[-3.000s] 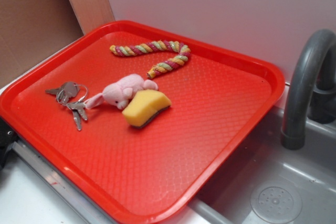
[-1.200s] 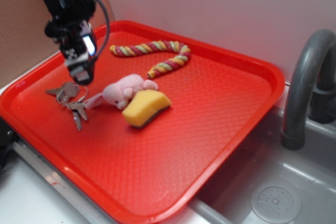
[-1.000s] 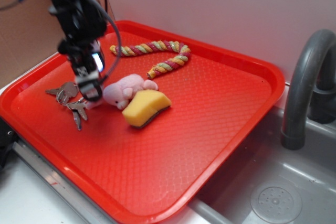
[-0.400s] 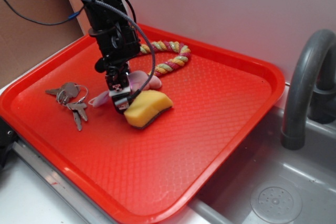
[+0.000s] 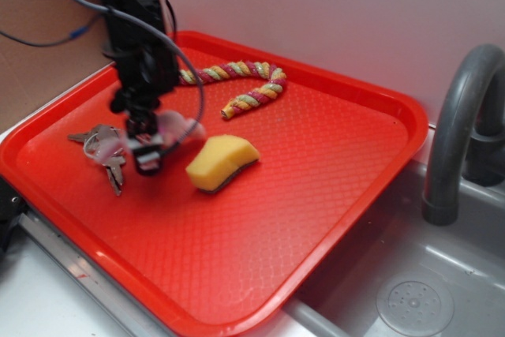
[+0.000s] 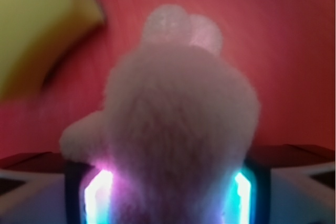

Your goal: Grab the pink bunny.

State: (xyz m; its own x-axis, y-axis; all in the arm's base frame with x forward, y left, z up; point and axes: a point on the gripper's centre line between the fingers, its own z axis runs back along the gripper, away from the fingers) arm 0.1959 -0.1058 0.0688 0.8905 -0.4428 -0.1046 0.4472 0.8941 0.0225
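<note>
lifting now, the gripper (image 5: 150, 150) has clamped the pink bunny (image 6: 178, 129) and pulled it off the sponge (image 5: 221, 161); grab looks done

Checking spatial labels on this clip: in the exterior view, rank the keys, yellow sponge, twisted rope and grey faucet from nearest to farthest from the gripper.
From the gripper, holding the pink bunny:
1. Keys, just beside it, toward the tray's left edge.
2. Yellow sponge, on its other side, mid-tray.
3. Twisted rope, near the tray's back rim.
4. Grey faucet, off the tray, far right.
</note>
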